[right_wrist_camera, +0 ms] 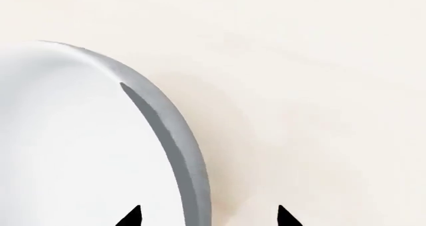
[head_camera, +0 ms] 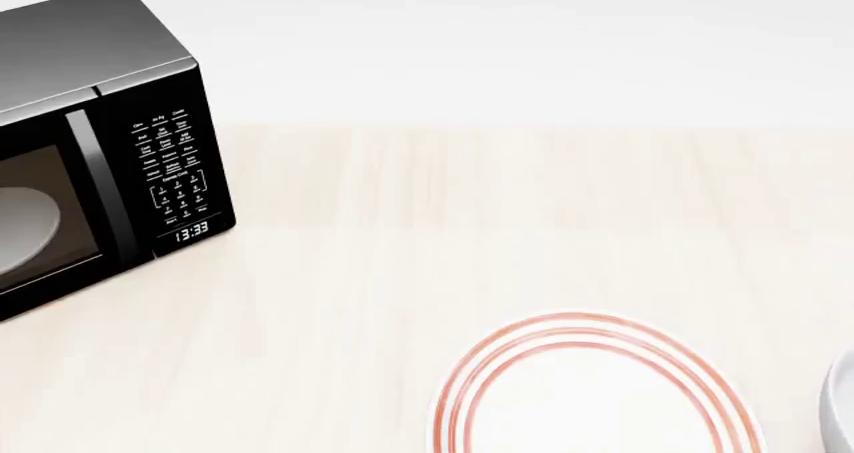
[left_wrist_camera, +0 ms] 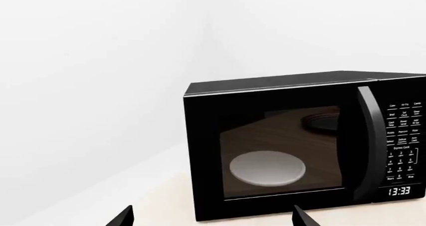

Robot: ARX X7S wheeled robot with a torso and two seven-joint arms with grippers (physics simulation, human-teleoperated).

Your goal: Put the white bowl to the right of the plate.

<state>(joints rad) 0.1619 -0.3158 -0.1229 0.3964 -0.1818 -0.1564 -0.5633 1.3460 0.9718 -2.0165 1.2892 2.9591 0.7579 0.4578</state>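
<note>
The plate (head_camera: 601, 398), flat and white with thin red rings, lies on the pale wooden table at the near edge of the head view. The white bowl (head_camera: 843, 408) shows only as a sliver at that view's right edge, to the right of the plate. It fills much of the right wrist view (right_wrist_camera: 80, 146). My right gripper (right_wrist_camera: 209, 217) is open and straddles the bowl's rim: one fingertip (right_wrist_camera: 131, 217) is over the inside, the other over the table. My left gripper (left_wrist_camera: 213, 218) is open and empty, facing the microwave. Neither gripper shows in the head view.
A black microwave (head_camera: 94, 143) stands at the back left of the table (head_camera: 467, 223). Its door is shut, a pale disc (left_wrist_camera: 268, 167) shows inside, and its clock reads 13:33. A white wall runs behind the table.
</note>
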